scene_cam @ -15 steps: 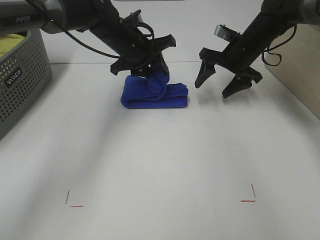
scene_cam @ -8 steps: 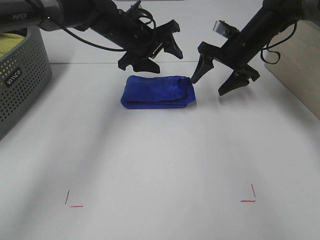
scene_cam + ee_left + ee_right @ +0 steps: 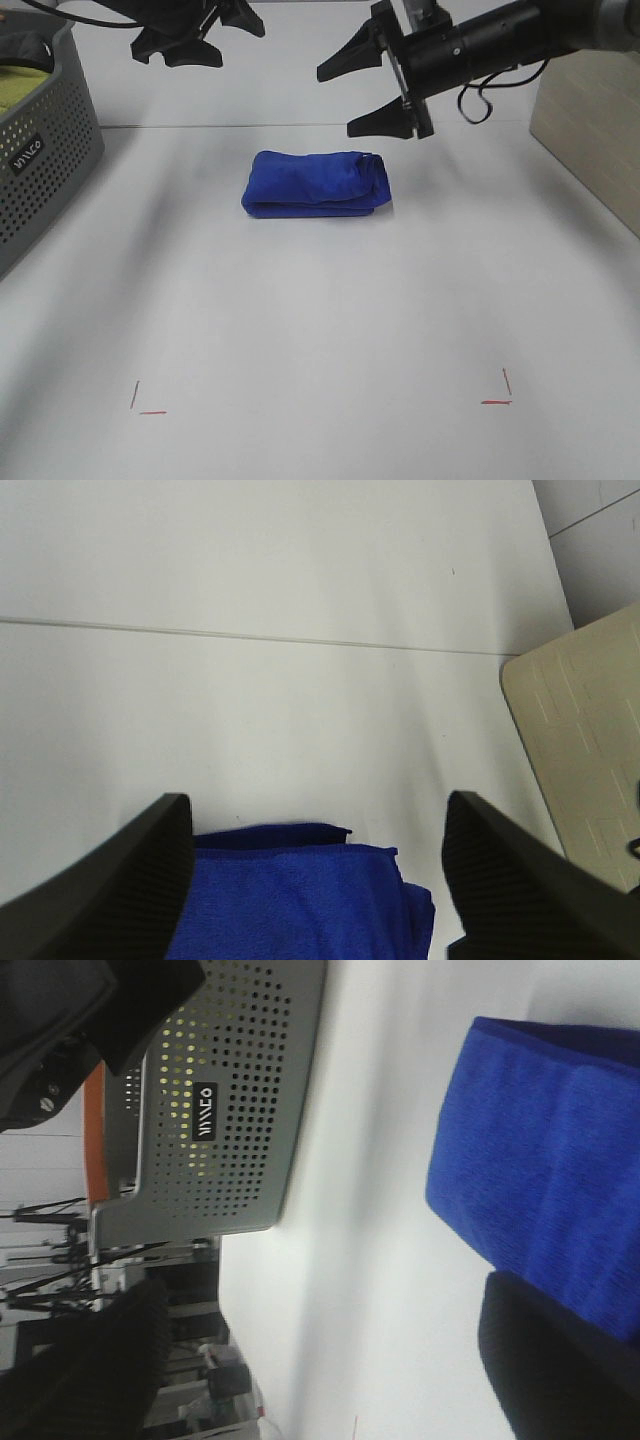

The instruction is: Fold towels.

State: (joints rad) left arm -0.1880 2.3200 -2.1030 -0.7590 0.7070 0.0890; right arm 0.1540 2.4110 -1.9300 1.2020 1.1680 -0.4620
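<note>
Left gripper [image 3: 196, 37]: raised above the far-left part of the table, well apart from the towel; jaws spread wide, nothing between them. The left wrist view shows its two dark fingers [image 3: 110, 885] far apart, with the towel's [image 3: 305, 900] far edge below and between them — no contact.

Right gripper [image 3: 365, 92]: held in the air beyond the towel's far-right corner, turned sideways so the fingers point toward the basket side; jaws wide open, empty. One finger [image 3: 347, 57] sits higher, the other lower and nearer the towel, still clear of it. In the right wrist view the fingertips [image 3: 555, 1365] appear as dark blurs at the edges of the picture, with the towel [image 3: 545, 1175] partly behind one.

Towel [image 3: 315, 183]: deep royal blue, fuzzy, folded into a compact oblong bundle lying flat on the table's far half, roughly midway across. Layered edges show along its near side; the end nearest the right gripper is rounded and bunched. Free of both grippers.

Table [image 3: 320, 320]: white, plain; two small red corner marks [image 3: 147, 400] on the near side, well apart from the towel.

Basket [image 3: 45, 150]: grey, perforated, with a white logo on a dark plate — stands to the left of the towel, well apart. A yellow-green cloth [image 3: 22, 84] lies inside.

Beige panel [image 3: 585, 130]: right of the towel, at the table's edge.
</note>
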